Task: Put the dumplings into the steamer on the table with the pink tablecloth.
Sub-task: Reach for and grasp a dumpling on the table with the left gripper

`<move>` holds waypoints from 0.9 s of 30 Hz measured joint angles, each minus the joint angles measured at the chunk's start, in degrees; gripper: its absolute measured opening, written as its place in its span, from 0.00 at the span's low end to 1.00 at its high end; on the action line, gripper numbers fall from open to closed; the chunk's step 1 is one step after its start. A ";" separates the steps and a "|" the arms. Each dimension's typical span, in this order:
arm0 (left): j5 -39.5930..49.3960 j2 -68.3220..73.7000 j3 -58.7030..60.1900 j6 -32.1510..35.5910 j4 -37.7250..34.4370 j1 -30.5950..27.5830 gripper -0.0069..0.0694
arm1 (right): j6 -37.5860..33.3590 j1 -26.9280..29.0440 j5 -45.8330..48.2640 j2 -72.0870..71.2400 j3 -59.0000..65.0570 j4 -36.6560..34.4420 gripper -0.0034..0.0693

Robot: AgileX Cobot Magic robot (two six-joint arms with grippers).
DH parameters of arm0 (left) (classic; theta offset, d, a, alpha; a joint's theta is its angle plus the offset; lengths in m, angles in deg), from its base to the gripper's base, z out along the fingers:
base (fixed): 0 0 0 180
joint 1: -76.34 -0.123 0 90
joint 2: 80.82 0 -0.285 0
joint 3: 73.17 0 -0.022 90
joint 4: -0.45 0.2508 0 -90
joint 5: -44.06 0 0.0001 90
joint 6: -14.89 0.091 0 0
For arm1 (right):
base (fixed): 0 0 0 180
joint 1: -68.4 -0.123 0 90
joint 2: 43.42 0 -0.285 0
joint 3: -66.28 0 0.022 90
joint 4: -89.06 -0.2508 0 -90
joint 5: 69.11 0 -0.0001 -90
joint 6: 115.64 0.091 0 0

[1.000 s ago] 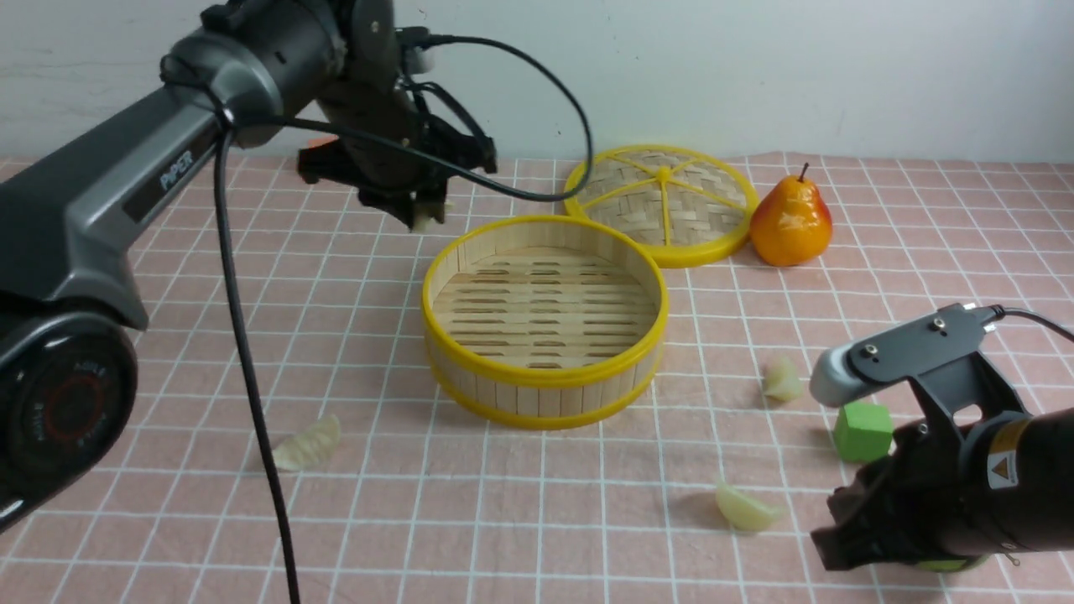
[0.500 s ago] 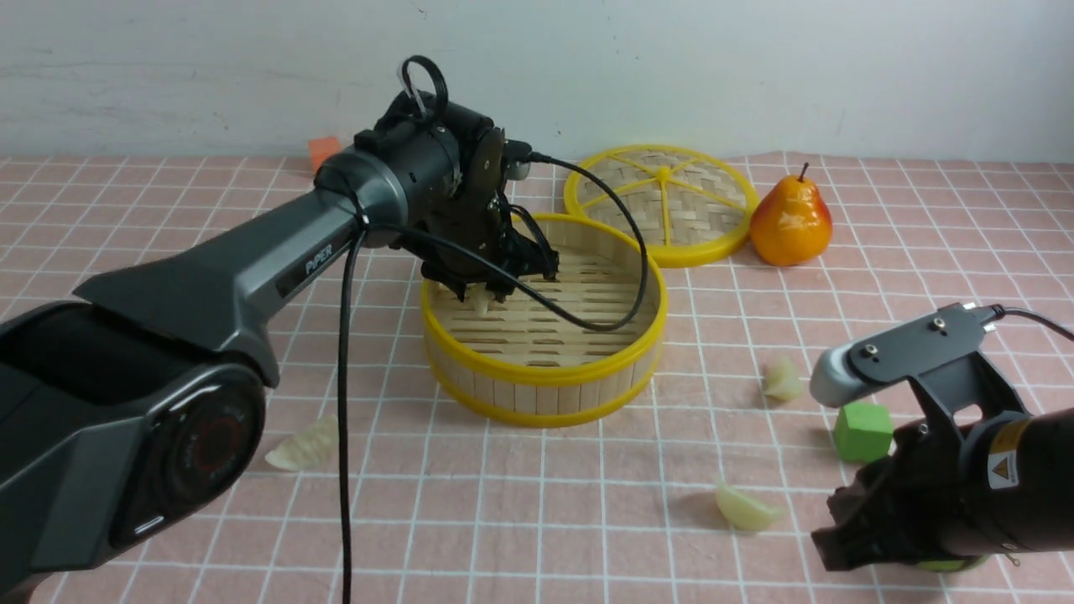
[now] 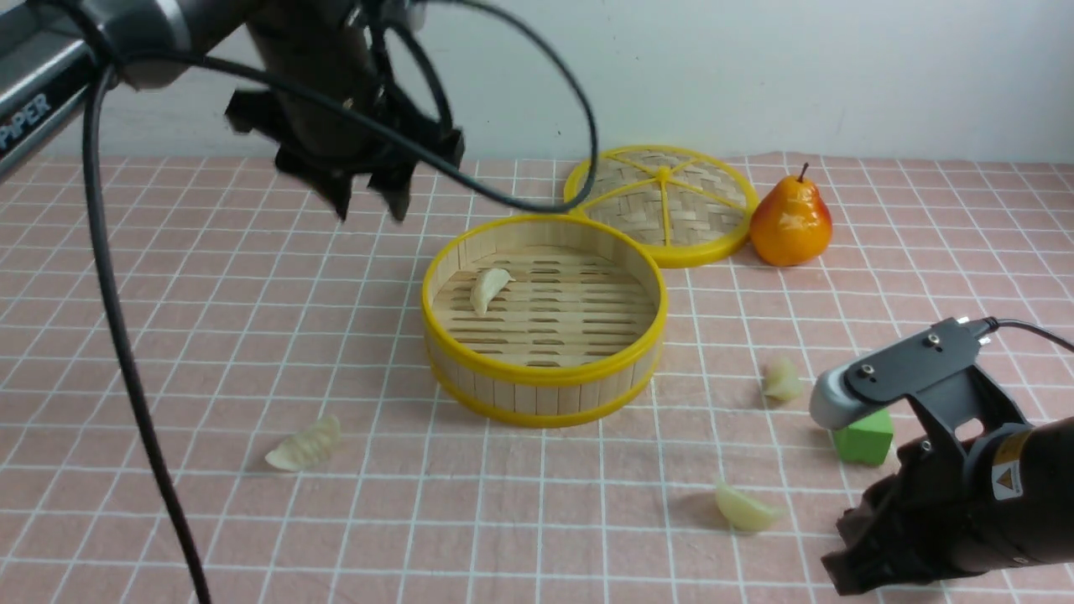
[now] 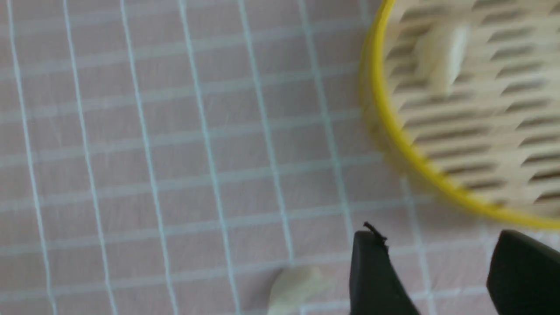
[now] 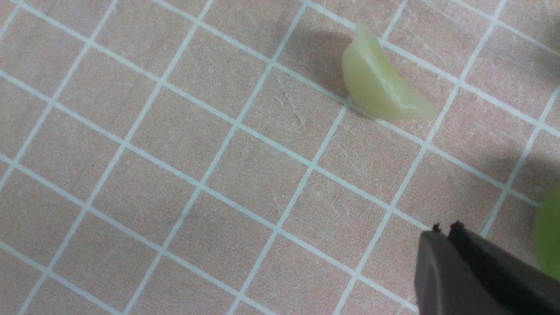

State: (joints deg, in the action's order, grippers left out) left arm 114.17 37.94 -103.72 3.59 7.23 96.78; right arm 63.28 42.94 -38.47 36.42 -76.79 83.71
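One dumpling in the steamer, three out on the cloth

The left arm is up high over the bench, off to the left of the steamer [image 3: 545, 373] and a bit behind it. Its left claw [image 3: 369, 208] points down, fingers spread, nothing in it. The right arm sits low at the near right corner, and the right claw [image 5: 445, 232] has its tips pressed together on nothing, hanging just above the cloth. The steamed dumpling [image 3: 489, 288] lies on the slatted floor near the steamer's left wall. The left dumpling [image 3: 306, 443], the near dumpling [image 3: 745, 507] and the right dumpling [image 3: 782, 379] are all on the pink tablecloth [image 3: 168, 335]. A green cube [image 3: 864, 436] sits by the right arm. The woven lid [image 3: 663, 205] and a pear [image 3: 790, 220] are at the back, with a plain white wall [image 3: 839, 75] behind them.
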 joint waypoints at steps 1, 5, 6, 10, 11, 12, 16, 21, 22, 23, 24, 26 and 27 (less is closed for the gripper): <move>-0.27 -0.41 2.22 0.07 0.00 -0.27 0.54 | 0.00 0.00 0.07 0.00 0.00 0.00 0.09; -9.96 -5.40 24.31 0.52 1.19 -1.41 0.52 | 0.00 0.00 -0.09 0.00 0.00 -0.28 0.09; -12.94 -6.38 27.56 0.58 1.25 -1.41 0.52 | 0.00 0.00 -0.39 0.00 0.00 -0.29 0.09; -22.19 -6.94 34.76 1.02 2.13 -1.36 0.54 | 0.00 0.00 -1.88 0.00 0.00 -0.60 0.09; -22.78 -6.79 34.94 1.02 2.25 -1.36 0.54 | 0.00 0.00 -1.98 0.00 0.00 -0.59 0.09; -24.18 -5.93 35.74 1.04 3.23 -1.36 0.57 | 0.00 0.00 -2.27 0.00 0.00 -0.76 0.09; -27.98 -3.28 36.09 1.04 5.88 -1.36 0.62 | 0.00 0.00 -2.34 0.00 0.00 -1.03 0.09; -32.34 -0.45 36.09 0.99 7.17 -1.36 0.65 | -0.06 0.00 -1.96 0.00 0.00 -1.17 0.09; -32.60 0.02 36.09 0.99 7.51 -1.36 0.65 | -0.06 0.00 -1.80 0.00 0.00 -1.17 0.09; -32.61 0.19 36.09 0.99 7.51 -1.36 0.64 | -0.06 0.00 -1.74 0.00 0.00 -1.17 0.09; -32.66 0.49 35.97 0.93 7.53 -1.36 0.63 | -0.06 0.00 -1.54 0.00 0.00 -1.17 0.09; -32.40 0.55 35.85 0.43 7.53 -1.36 0.56 | -0.19 0.00 -1.48 0.00 0.00 -1.17 0.09; -32.07 0.55 35.79 -0.28 7.53 -1.36 0.52 | -0.19 0.00 -1.48 0.00 0.00 -1.17 0.09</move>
State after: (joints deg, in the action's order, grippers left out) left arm 82.09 38.49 -67.93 3.31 14.76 95.43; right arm 63.09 42.94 -39.96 36.42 -76.79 82.54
